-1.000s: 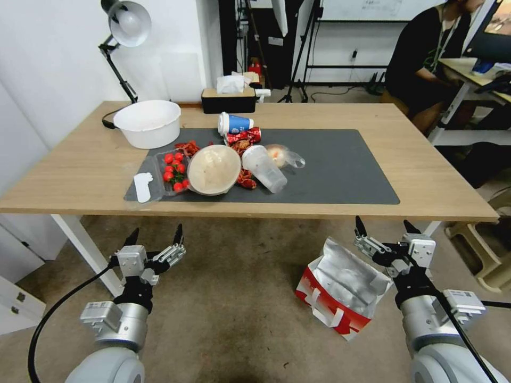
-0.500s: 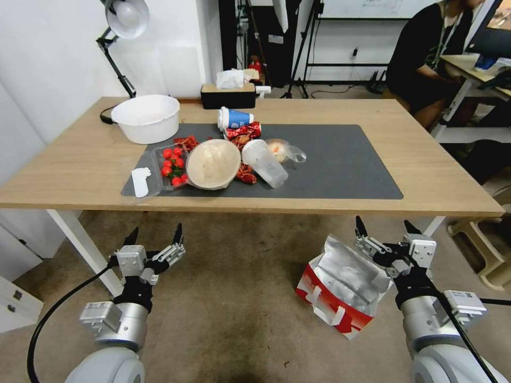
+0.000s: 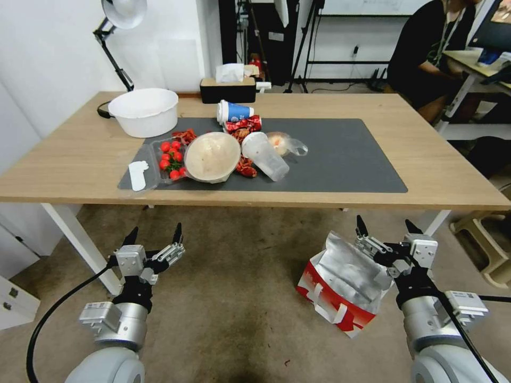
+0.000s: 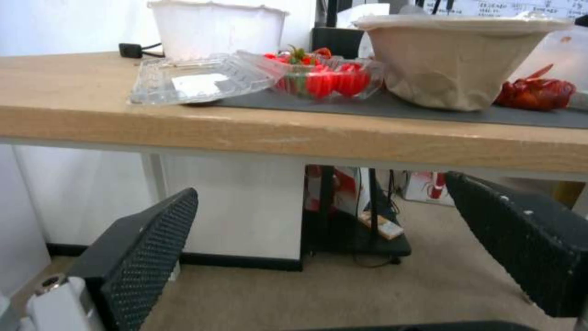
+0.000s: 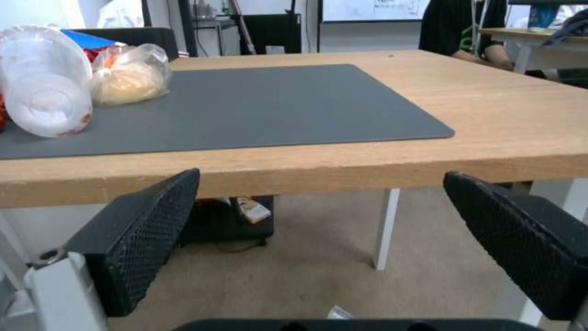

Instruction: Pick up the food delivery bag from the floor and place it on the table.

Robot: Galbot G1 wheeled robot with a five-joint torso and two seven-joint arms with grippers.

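Nothing on the table (image 3: pixel 80 159) had been touched since the earlier frames; the head camera itself had shifted, so the tabletop sat slightly higher in the picture while both arms kept their poses.

From the head, the food delivery bag (image 3: pixel 340 290) stood on the floor (image 3: pixel 234 276) in front of the table's near edge, its mouth gaping and the silver lining showing. The right gripper (image 3: pixel 386 231) hung with fingers spread just beside the bag's far rim. The left gripper (image 3: pixel 154 236), also spread, waited well to the left of the bag, near a white table leg. Paper and foil looked light, crushable and a little slick, so the white strap handles or the folded rim seemed the safest hold; whether anything was inside could not be told.

Through the left wrist camera, a clear clamshell of red fruit (image 4: pixel 319 78) and a beige paper bowl (image 4: pixel 453 59) sat on the table, the bowl's contents hidden.

Seen by the right wrist camera, a tipped clear cup (image 5: pixel 43 82) and a small plastic bag of food (image 5: pixel 128 76) lay on the table's dark mat (image 5: pixel 257 110).
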